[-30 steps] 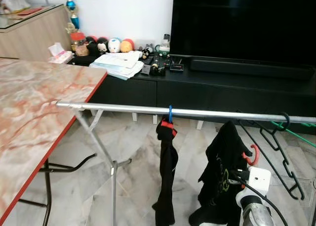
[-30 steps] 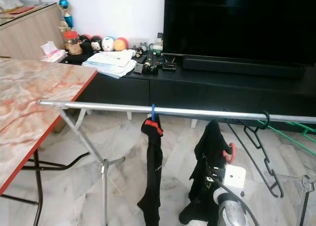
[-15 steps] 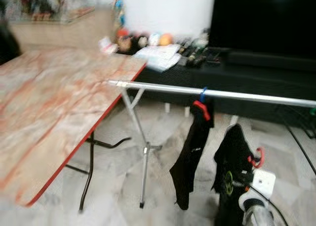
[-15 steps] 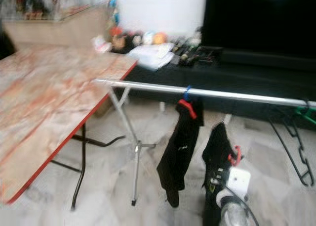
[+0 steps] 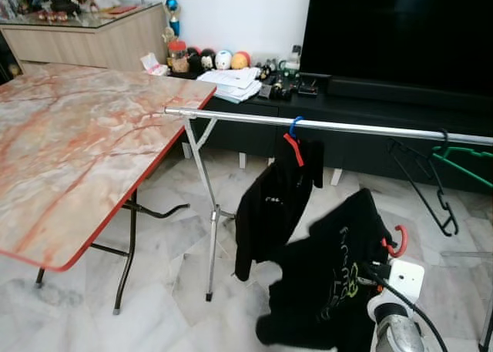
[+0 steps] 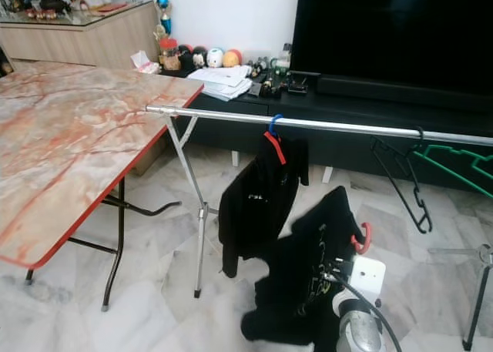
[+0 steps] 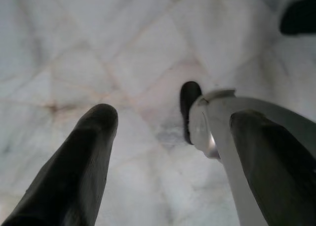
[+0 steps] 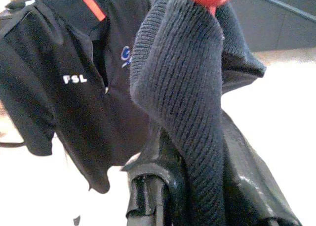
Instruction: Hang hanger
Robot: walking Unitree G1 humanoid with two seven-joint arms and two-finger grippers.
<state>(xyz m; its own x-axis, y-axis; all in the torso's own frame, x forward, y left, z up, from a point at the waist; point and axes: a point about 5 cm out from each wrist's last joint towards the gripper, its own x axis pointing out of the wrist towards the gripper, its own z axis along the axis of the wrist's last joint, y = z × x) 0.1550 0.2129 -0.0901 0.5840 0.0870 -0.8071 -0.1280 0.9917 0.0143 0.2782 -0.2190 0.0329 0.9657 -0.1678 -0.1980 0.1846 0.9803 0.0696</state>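
Observation:
A black T-shirt (image 5: 331, 283) with a green print hangs on a red hanger whose hook (image 5: 398, 241) sticks up at the lower right, below the rail. In the right wrist view my right gripper (image 8: 197, 186) is shut on the shirt's ribbed collar (image 8: 182, 87) and the hanger under it. The silver rail (image 5: 347, 126) runs across in front of me. On it hangs a black polo (image 5: 269, 213) by a blue hanger hook (image 5: 295, 123). My left gripper (image 7: 173, 152) hangs open over the marble floor.
An empty black hanger (image 5: 427, 179) and a green hanger (image 5: 466, 159) hang at the rail's right end. The marble-top table (image 5: 69, 152) stands on the left, touching the rail's end. The rack's leg (image 5: 212, 229) stands beside it. A dark TV cabinet (image 5: 370, 105) lies behind the rail.
The camera has pulled back and swung, so more table and floor show. The held T-shirt has swung round and its printed front now faces me.

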